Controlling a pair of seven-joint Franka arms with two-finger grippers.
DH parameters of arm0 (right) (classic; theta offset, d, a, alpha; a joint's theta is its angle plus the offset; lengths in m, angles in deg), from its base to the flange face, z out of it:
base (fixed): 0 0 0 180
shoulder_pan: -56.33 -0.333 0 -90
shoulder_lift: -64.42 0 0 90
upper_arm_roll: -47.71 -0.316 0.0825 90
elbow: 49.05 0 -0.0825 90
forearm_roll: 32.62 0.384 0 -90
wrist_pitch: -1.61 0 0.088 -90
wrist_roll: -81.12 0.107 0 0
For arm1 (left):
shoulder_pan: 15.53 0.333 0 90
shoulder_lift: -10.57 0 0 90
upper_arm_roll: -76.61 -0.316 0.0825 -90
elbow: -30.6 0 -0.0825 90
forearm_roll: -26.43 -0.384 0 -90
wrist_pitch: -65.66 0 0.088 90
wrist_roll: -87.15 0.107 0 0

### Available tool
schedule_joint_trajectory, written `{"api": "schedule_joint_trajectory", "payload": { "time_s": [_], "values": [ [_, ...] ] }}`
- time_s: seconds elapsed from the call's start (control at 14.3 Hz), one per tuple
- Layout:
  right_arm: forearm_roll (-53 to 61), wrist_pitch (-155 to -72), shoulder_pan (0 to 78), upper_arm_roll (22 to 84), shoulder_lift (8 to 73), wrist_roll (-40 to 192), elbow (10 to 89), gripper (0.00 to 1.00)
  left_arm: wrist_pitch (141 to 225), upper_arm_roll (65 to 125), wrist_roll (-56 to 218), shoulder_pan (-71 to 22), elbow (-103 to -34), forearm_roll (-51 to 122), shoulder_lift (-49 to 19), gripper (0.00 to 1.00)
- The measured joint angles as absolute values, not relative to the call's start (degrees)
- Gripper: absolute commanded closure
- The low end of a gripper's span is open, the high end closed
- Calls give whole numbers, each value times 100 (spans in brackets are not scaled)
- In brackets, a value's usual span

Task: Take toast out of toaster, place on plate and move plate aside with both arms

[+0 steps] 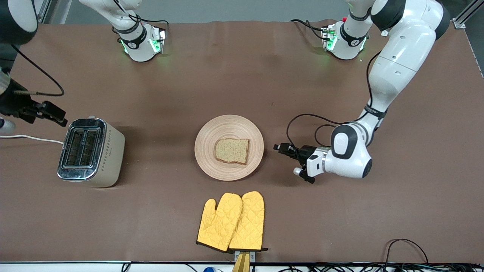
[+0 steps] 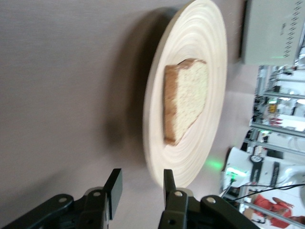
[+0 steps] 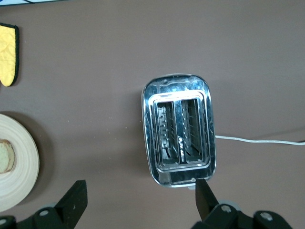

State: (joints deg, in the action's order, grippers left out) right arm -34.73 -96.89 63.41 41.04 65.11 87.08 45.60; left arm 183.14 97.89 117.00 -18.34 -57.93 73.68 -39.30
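The round pale wooden plate (image 1: 227, 126) lies mid-table with the toast (image 1: 231, 150) flat on it. My left gripper (image 1: 281, 148) is low by the table, beside the plate's rim toward the left arm's end. It is open and empty. In the left wrist view the left gripper (image 2: 141, 187) faces the plate's (image 2: 200, 38) edge, with the toast (image 2: 186, 100) on it. My right gripper (image 1: 56, 115) is open and empty over the table beside the toaster (image 1: 90, 151). In the right wrist view the right gripper (image 3: 139, 198) is just off the toaster (image 3: 178, 129).
Two yellow quilted oven mitts (image 1: 232, 223) lie nearer the front camera than the plate, by the table's front edge. The toaster's white cord (image 1: 30, 138) runs off toward the right arm's end. The toaster's two slots look empty. Cables lie along the front edge.
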Motion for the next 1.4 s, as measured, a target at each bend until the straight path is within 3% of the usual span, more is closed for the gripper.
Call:
{"api": "schedule_joint_trajectory", "payload": {
  "time_s": [0.35, 0.63, 0.84, 1.4],
  "values": [
    [-3069, -9489, 6393, 4415, 7243, 8403, 5077, 0, 18814, 9793, 11728, -2183, -5793, 7830, -4152, 60],
    [-3038, -9261, 6401, 4411, 7286, 8354, 4925, 0, 18828, 9792, 11728, -2199, -5793, 7849, -4293, 87],
    [-3035, -9202, 6391, 4361, 7287, 8339, 4667, 0, 18807, 9802, 11734, -2191, -5785, 7921, -4335, 99],
    [-3035, -8949, 6391, 4359, 7284, 8323, 4575, 0, 18758, 9816, 11641, -2144, -5672, 7945, -4232, 100]
  ]
}}
